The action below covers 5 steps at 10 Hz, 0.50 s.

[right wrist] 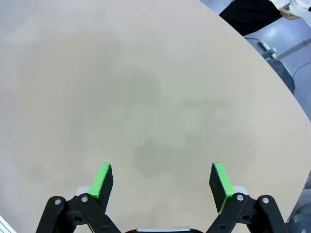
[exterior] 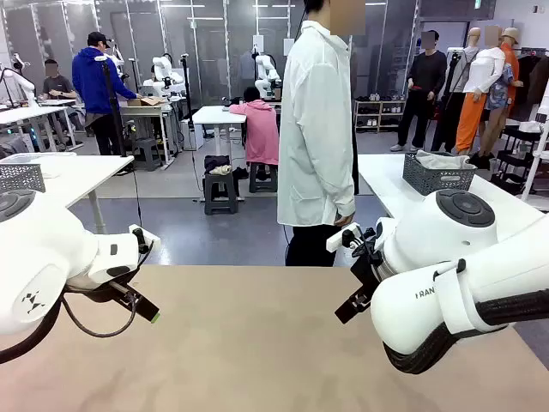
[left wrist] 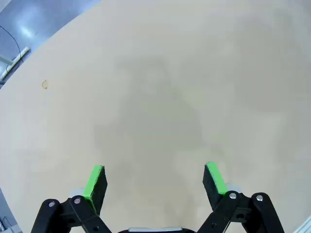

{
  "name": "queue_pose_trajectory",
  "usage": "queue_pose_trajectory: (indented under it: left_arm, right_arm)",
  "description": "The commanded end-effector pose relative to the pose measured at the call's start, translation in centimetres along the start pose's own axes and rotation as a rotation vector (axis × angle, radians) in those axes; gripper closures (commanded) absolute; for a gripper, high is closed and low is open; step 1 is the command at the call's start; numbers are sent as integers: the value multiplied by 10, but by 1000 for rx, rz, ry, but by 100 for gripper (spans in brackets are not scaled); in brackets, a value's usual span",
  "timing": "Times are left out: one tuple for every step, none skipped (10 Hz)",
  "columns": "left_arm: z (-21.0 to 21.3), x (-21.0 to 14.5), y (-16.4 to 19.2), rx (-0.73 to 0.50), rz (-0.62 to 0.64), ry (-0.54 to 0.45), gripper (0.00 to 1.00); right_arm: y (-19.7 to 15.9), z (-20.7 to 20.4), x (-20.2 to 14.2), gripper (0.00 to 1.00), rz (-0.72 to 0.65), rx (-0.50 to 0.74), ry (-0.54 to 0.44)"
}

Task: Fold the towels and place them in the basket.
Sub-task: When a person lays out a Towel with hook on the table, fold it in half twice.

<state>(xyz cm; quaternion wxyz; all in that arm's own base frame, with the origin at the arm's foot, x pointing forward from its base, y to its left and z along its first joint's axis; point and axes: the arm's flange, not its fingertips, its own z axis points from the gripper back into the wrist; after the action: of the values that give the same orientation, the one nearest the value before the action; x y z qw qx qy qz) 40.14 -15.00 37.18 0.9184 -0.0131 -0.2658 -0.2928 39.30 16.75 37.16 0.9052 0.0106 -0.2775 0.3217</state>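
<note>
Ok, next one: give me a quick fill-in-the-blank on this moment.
1. The left gripper has its jaws ____ over the tan table.
2. The right gripper, equally wide, holds ____.
3. The person across the table wears a long ____ coat.
4. The dark lattice basket near the person stands on a side table to the robot's ____.
Missing words: open; nothing; white; right.

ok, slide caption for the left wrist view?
Left gripper open, green pads apart, hovering over the tan table.
</note>
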Motion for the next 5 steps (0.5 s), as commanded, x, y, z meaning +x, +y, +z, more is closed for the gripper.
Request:
queue_pose_trajectory:
  left_arm:
    - [0, 0, 0, 0, 0, 0, 0]
    - [0, 0, 0, 0, 0, 0, 0]
    - [0, 0, 0, 0, 0, 0, 0]
    - [0, 0, 0, 0, 0, 0, 0]
    - [0, 0, 0, 0, 0, 0, 0]
  right_arm:
    - [0, 0, 0, 0, 0, 0, 0]
    - [0, 0, 0, 0, 0, 0, 0]
    - [0, 0, 0, 0, 0, 0, 0]
    - [0, 0, 0, 0, 0, 0, 0]
    - [0, 0, 0, 0, 0, 0, 0]
